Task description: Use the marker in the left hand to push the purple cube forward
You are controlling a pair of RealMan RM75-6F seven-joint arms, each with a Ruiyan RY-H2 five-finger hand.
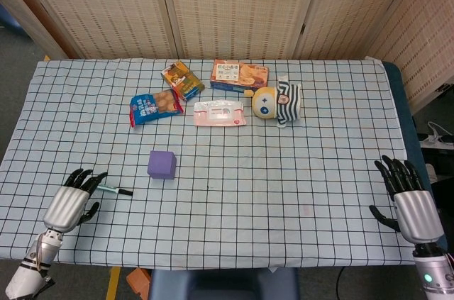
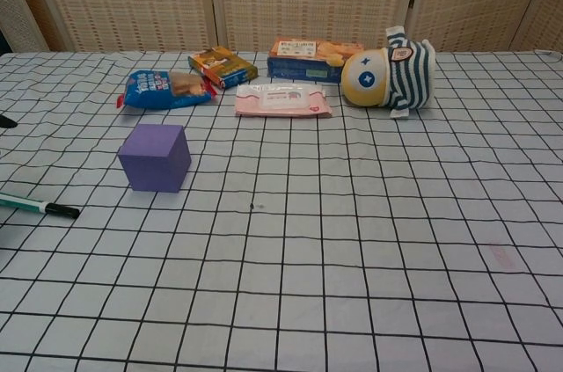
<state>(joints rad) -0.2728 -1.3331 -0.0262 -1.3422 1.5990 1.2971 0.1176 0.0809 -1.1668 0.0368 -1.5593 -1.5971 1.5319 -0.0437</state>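
Woven screens behind, checked cloth (image 1: 284,172) over the whole table. Near the left front corner, left hand (image 1: 71,201) low over the cloth, dark fingers (image 1: 89,180) spread and reaching over the pale end of the marker (image 1: 113,189), nothing gripped; contact with the marker impossible to tell from the head view. Lying flat just right of those fingers, marker with its black cap pointing right, also seen at the left edge of the chest view (image 2: 40,206). Slightly farther and to the right, clear of the marker, purple cube (image 1: 162,164), resting square on the cloth (image 2: 155,157). At the far right front corner, right hand (image 1: 410,201) with fingers apart and pointing away, empty, well apart from everything else. Along the far side, left to right: blue snack bag (image 1: 154,106), small orange packet (image 1: 182,79), pink wipes pack (image 1: 220,113), orange biscuit box (image 1: 239,75), and yellow plush toy in a striped outfit (image 1: 277,102).
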